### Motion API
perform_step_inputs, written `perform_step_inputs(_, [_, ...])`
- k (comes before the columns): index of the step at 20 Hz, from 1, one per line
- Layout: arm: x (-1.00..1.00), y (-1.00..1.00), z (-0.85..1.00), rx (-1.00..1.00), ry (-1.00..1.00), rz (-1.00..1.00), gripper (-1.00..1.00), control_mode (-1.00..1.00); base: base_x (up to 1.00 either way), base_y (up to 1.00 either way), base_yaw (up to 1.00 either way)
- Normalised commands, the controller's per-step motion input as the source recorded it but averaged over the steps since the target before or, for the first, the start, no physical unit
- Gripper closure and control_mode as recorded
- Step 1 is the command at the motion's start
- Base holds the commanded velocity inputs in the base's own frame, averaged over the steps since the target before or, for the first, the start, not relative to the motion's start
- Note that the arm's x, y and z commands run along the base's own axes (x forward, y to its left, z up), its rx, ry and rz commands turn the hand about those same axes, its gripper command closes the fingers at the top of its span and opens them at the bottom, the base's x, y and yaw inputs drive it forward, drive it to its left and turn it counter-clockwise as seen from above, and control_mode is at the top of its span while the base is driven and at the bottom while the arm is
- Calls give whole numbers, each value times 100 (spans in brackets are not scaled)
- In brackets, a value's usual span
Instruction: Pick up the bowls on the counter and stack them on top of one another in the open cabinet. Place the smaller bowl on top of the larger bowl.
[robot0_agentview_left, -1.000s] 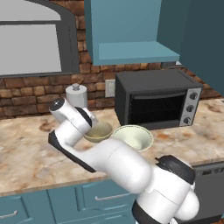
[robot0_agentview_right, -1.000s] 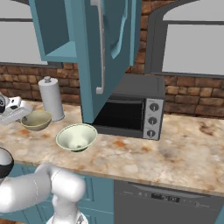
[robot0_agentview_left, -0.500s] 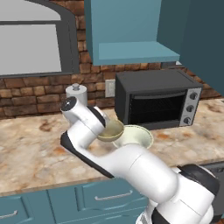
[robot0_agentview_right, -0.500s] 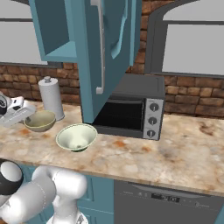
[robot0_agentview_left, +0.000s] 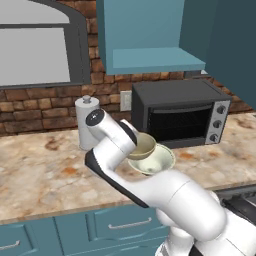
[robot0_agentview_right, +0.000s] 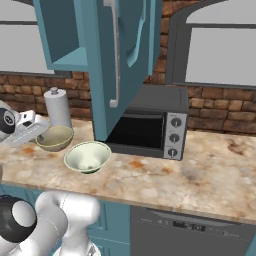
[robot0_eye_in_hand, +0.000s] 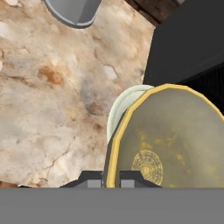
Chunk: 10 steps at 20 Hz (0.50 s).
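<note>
Two bowls: smaller bowl (robot0_eye_in_hand: 166, 140) in shut jaws, larger bowl (robot0_agentview_right: 88, 156) on counter (robot0_agentview_right: 200, 170).

Black toaster oven (robot0_agentview_left: 182, 116) against brick wall (robot0_agentview_left: 40, 112); grey canister (robot0_agentview_left: 86, 122) left, probably upright.

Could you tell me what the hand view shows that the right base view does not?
Hand view alone: the gripper shut on the small bowl's rim, and the ring pattern inside the small bowl. Right base view alone: the open cabinet, its door and the dishwasher front. Both share the small bowl, the pale bowl, the grey canister, the toaster oven and the counter.
</note>
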Motion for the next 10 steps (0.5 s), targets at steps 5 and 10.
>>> perform_step_inputs(5, [-13, -42, 2, 0, 0, 4, 100, -100, 0, 0, 0])
perform_step_inputs(10, [-10, -35, 0, 0, 0, 8, 100, -100, 0, 0, 0])
